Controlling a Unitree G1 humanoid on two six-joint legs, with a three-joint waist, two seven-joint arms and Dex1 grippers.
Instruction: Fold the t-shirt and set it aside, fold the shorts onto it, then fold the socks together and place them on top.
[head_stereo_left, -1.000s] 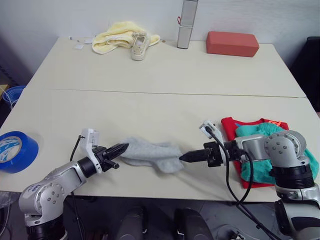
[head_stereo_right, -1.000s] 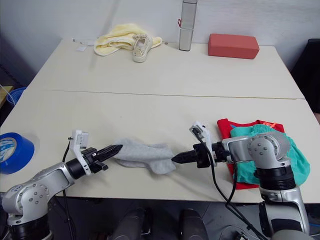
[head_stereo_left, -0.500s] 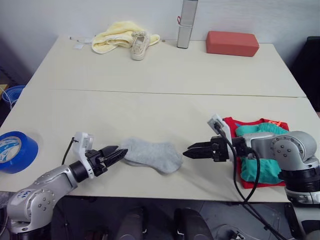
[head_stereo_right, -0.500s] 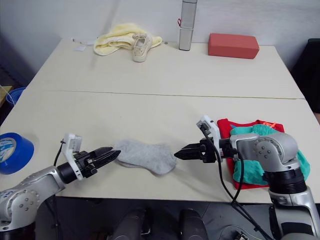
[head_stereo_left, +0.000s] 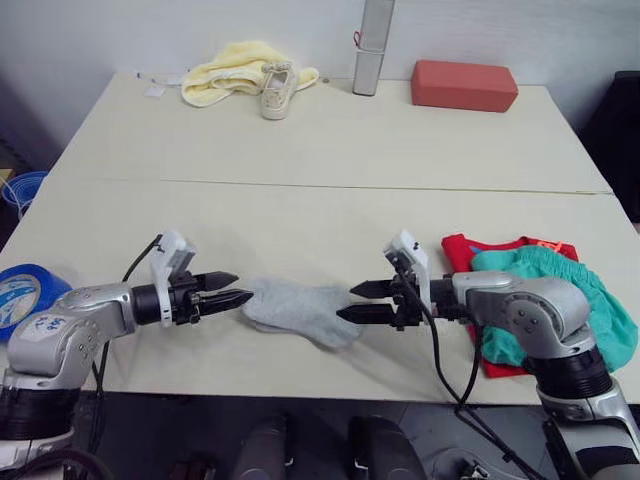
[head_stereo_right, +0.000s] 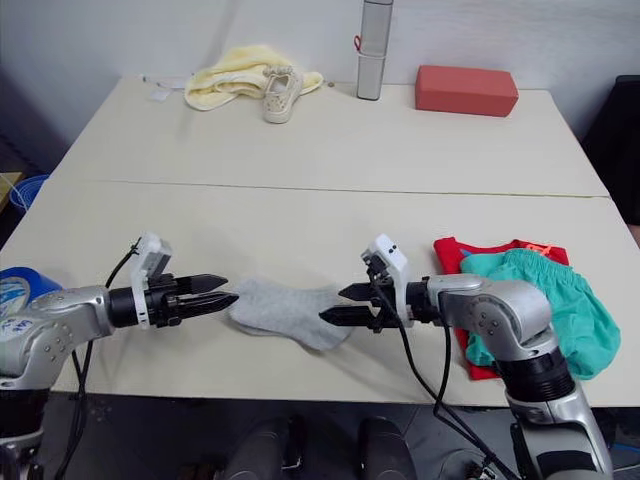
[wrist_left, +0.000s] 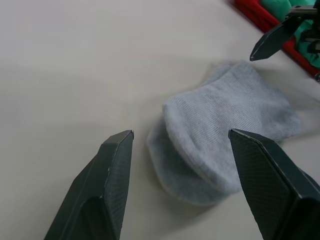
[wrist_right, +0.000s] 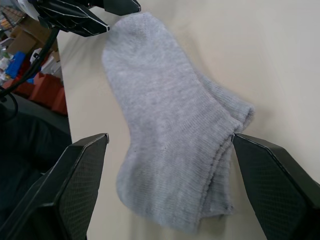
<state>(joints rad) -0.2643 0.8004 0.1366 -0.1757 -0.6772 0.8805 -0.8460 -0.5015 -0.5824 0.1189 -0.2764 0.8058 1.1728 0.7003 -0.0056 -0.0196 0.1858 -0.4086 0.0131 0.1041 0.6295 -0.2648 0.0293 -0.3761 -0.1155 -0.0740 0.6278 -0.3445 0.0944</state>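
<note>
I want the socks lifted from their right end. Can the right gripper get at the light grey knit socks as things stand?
Probably yes: the right gripper is open at the end of the light grey knit socks, with nothing between.

the shorts cover most of the folded t-shirt.

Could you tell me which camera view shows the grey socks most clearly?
The right wrist view: the light grey knit ankle socks lie stacked, ribbed cuffs visible, between the open right gripper's fingers. The left wrist view shows their rounded end. The head views show them small, between the left gripper and right gripper.
</note>
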